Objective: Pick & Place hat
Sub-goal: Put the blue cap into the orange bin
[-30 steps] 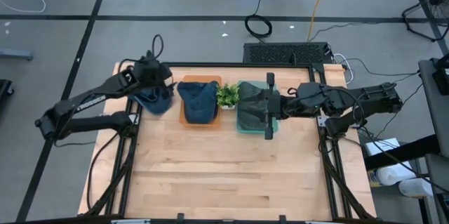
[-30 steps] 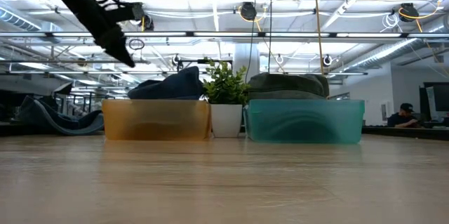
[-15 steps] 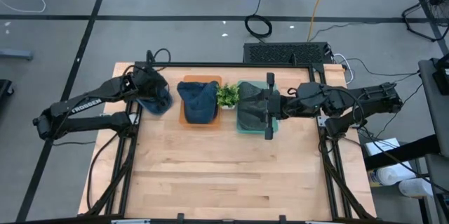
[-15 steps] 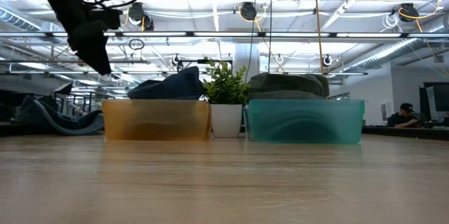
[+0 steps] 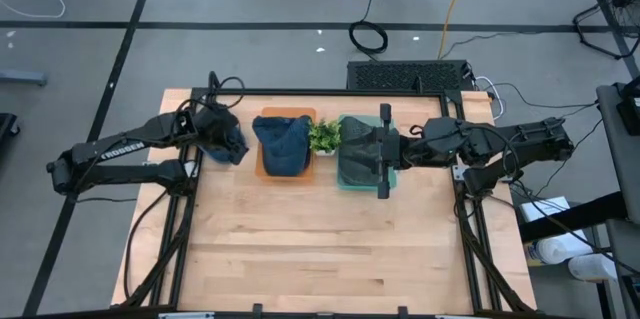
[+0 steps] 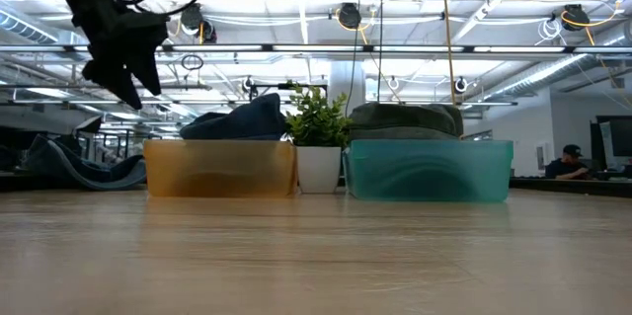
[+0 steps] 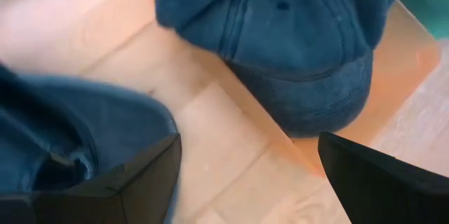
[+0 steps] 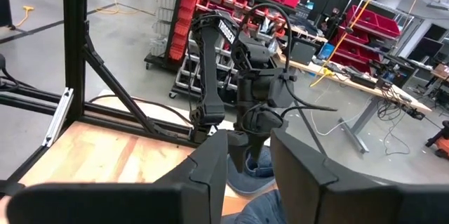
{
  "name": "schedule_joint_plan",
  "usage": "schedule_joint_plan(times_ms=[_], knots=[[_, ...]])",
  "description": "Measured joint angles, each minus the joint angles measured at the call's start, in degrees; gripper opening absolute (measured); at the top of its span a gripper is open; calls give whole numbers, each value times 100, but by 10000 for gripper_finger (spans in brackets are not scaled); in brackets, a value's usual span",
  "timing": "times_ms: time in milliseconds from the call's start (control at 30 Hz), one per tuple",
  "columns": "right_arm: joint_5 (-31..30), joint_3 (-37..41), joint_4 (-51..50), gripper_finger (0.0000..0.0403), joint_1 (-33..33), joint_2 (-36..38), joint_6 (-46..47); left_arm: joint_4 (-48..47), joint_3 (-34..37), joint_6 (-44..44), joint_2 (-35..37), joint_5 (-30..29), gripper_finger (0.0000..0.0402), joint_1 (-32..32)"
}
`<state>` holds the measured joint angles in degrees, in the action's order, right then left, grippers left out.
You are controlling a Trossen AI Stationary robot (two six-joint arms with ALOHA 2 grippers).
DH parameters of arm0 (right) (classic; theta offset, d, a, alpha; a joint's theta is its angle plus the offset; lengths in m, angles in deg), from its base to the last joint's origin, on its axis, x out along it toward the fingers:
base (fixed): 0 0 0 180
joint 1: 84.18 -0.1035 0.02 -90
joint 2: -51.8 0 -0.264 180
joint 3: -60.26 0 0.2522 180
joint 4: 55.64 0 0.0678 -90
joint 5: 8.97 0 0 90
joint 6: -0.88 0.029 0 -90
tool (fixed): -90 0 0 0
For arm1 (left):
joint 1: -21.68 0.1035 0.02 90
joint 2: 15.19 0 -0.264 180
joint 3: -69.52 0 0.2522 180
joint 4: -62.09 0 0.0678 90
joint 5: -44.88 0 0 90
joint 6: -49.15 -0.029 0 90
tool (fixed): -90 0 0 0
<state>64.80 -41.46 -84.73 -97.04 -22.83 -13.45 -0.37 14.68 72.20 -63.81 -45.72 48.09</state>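
Left gripper hangs in the air near the table's far left corner, just beside the orange bin, fingers spread wide with bare table between them in the wrist view. Nothing pinched. Under it, on the table outside the bin, lies a blue hat, the loose one, most likely the task's thing. From overhead gripper and hat overlap; the low view shows the gripper well above the table, so probably no contact.

A second blue cap sits in the orange bin, crown up, humped above the rim in the low view. The bin looks like the drop point for blue hats, which would explain why the loose one waits right beside it.

Small potted plant stands between the orange bin and the teal bin, all in a row along the far edge. The teal bin holds a dark grey-green hat, so sorting by colour is my guess.

Right gripper reaches in from the right edge and sits over the teal bin, parked above that hat. Its fingers stand narrowly apart with a gap between; whether they pinch any cloth I cannot tell.

Judgement: the left arm is set up wide for a grab on the loose blue hat.
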Motion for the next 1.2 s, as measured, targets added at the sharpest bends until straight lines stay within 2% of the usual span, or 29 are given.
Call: schedule_joint_plan(times_ms=[200, 400, 767, 1200], knots=[[3, 0, -145, 100, 0, 0, -6, -593, 0, 616, -116, 123, 340, -18], [4, 0, -459, 100, 0, 0, -8, -1104, 0, 753, -601, 287, 340, -15], [4, 0, -689, 100, 0, 0, -8, -1178, 0, -629, -1617, 201, 340, -15], [7, 0, -780, 100, 0, 0, -8, -1576, 0, -852, -2470, -184, 340, -17]])
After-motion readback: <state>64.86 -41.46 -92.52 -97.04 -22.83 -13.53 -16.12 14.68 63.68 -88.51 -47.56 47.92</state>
